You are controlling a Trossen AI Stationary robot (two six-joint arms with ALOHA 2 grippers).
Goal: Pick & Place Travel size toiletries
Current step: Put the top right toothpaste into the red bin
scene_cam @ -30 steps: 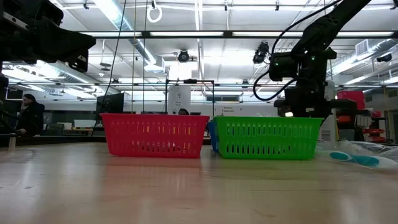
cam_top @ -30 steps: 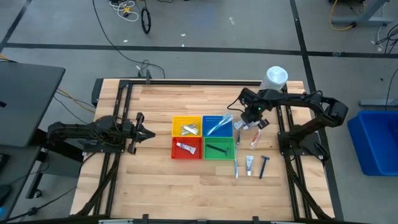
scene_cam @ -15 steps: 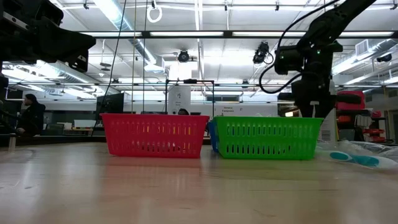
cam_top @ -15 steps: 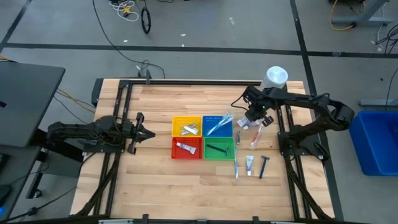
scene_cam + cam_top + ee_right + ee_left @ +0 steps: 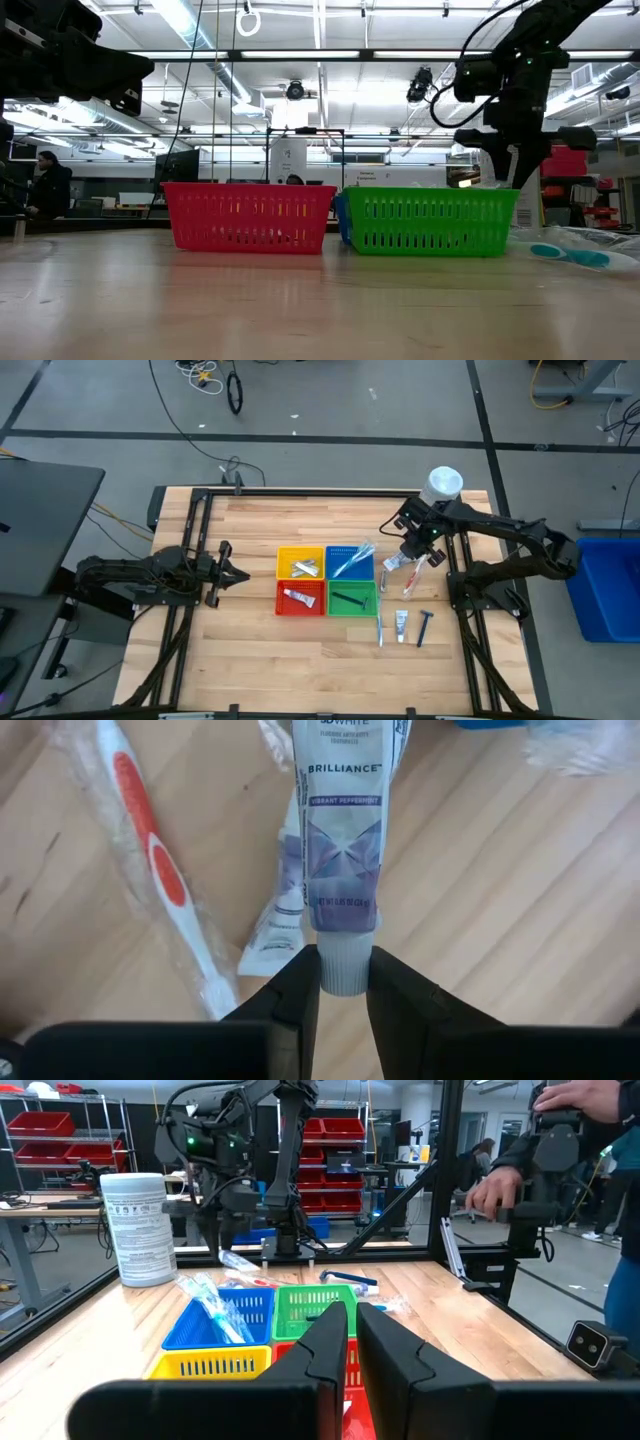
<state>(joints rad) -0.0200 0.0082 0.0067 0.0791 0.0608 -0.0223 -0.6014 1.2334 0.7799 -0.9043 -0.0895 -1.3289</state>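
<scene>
Right wrist view shows the right gripper, its jaws pinching only the grey cap of a purple-and-white toothpaste tube, at the blue basket's three o'clock, so it could slip out.

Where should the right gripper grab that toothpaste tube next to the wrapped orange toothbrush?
By its grey cap end, from straight above. The toothpaste tube is held up off the wood, and its cap is the narrowest, stiffest part. The right gripper already holds it; the wrapped toothbrush lies clear to one side.
</scene>
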